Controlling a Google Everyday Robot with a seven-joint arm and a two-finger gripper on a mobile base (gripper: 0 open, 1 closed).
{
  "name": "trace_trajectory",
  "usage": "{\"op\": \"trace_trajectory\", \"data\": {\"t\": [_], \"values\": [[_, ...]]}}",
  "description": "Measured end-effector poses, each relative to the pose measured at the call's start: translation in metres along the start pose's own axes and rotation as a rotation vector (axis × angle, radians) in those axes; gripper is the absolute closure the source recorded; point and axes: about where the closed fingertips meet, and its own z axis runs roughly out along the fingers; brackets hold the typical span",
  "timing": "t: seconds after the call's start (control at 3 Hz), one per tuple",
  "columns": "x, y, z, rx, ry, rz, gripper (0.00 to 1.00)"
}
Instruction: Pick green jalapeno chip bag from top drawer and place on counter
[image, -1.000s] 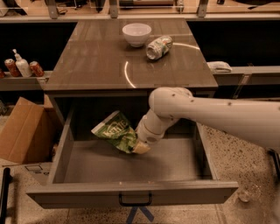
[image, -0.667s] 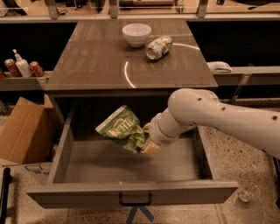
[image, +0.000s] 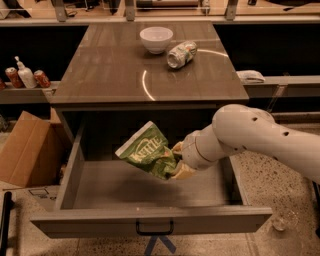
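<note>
We grip the bag (image: 145, 149) in our closed gripper (image: 178, 161), its length running picture-left from the jaws, counter (image: 110, 70) above and beyond them.

The gripper (image: 176, 162) has risen from low in the top drawer (image: 150, 222) and drifted right. The green jalapeno chip bag (image: 145, 150) clamped by its right end, a second ago down near the drawer floor, now hangs clear of it and tipped up, while the arm (image: 250, 135) has swung further right.
</note>
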Motion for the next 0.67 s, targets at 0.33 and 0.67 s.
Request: {"op": "trace_trajectory", "data": {"t": [0.33, 0.67], "values": [[-0.020, -0.007, -0.024, 0.032, -0.047, -0.047, 1.00], [-0.058, -0.027, -0.067, 0.100, -0.111, -0.135, 1.00]]}}
